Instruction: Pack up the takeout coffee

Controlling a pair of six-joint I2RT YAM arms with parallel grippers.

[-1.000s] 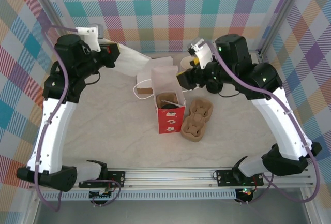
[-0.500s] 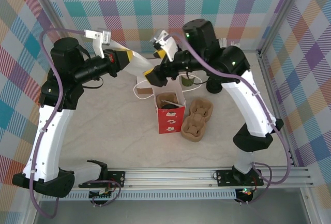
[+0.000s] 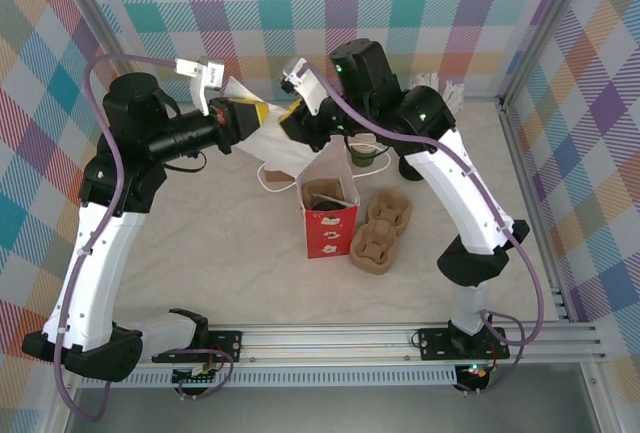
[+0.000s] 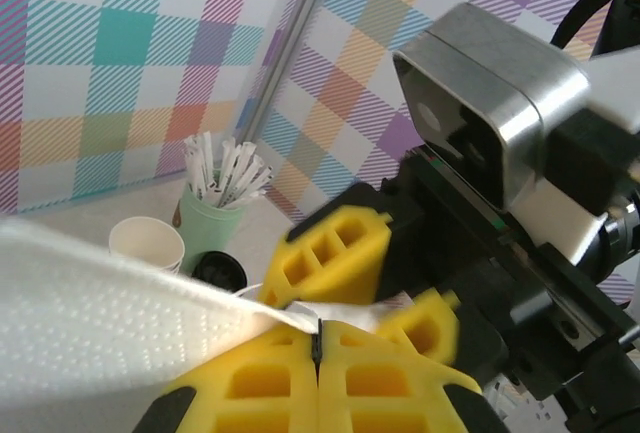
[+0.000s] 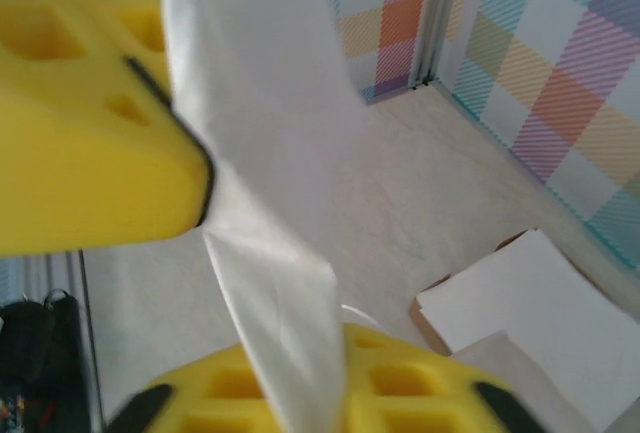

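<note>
A small green cup (image 3: pixel 366 157), by its look the takeout coffee, stands on the table behind the red bag, its top partly hidden by the right arm. Both grippers are raised at the back centre, pinching the same white paper napkin (image 3: pixel 272 143). My left gripper (image 3: pixel 243 113) (image 4: pixel 318 328) is shut on one edge of the napkin (image 4: pixel 100 303). My right gripper (image 3: pixel 291 120) (image 5: pixel 330 393) is shut on the napkin (image 5: pixel 260 153) right beside it, and its yellow fingers (image 4: pixel 335 253) nearly touch the left ones.
An open red paper bag (image 3: pixel 328 231) with a pulp carrier inside stands mid-table, and a second pulp cup carrier (image 3: pixel 380 231) lies to its right. Flat white paper bags (image 5: pixel 530 303) lie behind it. A pale green cup of white sticks (image 4: pixel 215 215), a cream cup (image 4: pixel 148 243) and a black lid (image 4: pixel 220 271) stand at the back right.
The right arm swung left from the back-right cups to the left gripper and its jaws closed on the napkin. The left gripper lifted the napkin toward the centre.
</note>
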